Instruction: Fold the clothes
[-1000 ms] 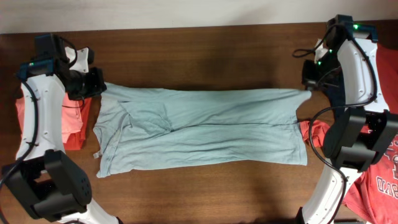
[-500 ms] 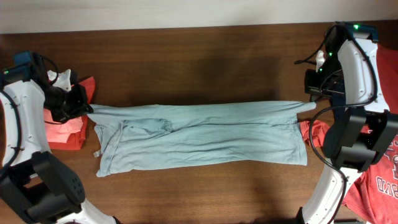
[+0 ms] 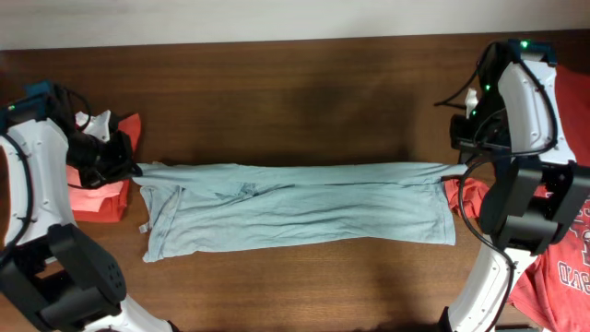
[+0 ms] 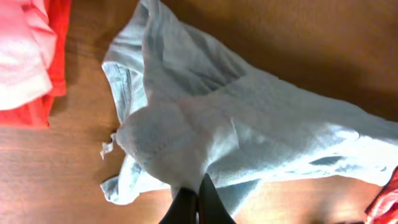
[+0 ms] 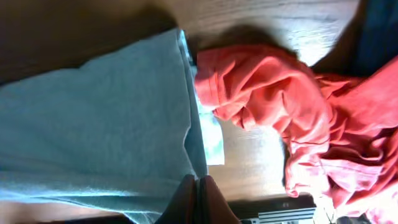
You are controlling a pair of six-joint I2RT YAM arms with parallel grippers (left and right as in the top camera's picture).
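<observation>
Left gripper (image 3: 127, 169) pinches shirt (image 3: 295, 207) corner, pressed together on cloth; right gripper (image 3: 458, 169) pinches opposite corner likewise. You hold shirt taut between them, over table (image 3: 295, 92), so lifted edge folds over straight. Red clothes (image 5: 280, 112) just beside right gripper: avoid snagging.

Light-blue garment (image 3: 295, 203): long, half-folded, pulled taut between left gripper (image 3: 134, 171) and right gripper (image 3: 458, 169), both pinching its upper corners.

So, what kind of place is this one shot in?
Probably a lab-style robot workstation, not a home: a wooden table, white robot arms at either end, a light blue garment stretched between them, and red clothes piled alongside.
</observation>
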